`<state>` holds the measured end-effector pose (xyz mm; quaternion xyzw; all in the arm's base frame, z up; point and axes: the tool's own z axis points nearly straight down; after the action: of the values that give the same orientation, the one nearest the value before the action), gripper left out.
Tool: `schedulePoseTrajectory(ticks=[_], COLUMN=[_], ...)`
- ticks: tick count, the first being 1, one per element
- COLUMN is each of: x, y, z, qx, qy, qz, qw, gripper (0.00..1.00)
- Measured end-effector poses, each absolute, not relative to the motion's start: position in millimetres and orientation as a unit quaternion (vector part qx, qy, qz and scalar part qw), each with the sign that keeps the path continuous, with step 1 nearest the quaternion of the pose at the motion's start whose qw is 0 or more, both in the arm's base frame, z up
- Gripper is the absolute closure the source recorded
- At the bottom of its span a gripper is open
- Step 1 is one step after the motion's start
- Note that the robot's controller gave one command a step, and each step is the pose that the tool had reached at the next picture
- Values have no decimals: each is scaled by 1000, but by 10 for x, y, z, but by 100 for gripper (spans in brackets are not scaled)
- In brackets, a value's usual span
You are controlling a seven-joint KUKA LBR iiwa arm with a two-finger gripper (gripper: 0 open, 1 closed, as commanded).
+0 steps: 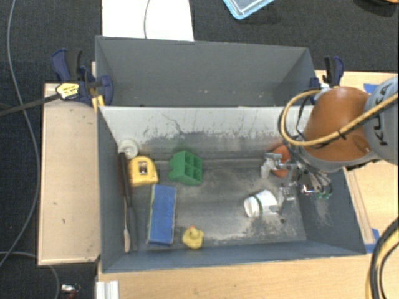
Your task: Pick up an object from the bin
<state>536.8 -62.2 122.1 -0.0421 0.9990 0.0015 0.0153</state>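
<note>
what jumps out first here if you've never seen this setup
The arm's orange wrist cover looms over the right side of the grey bin, with the gripper low beside a small white cylinder on the floor. On the left lie bright things: a green block, a yellow tape measure, a blue block and a small yellow piece near the front.

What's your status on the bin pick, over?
Gripper down at right side of bin, beside small white cup-like thing. Hold not confirmed. Orange-red thing close behind, partly under the arm.
</note>
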Motion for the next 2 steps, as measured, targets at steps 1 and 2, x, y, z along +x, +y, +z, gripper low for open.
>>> schedulePoseTrajectory(ticks=[1, 2], x=[5351, 5465], y=[-759, -565], z=[1240, 1513], qx=[-42, 11], qy=[999, 1000], qz=[0, 2], qw=[17, 18], gripper=[0, 0])
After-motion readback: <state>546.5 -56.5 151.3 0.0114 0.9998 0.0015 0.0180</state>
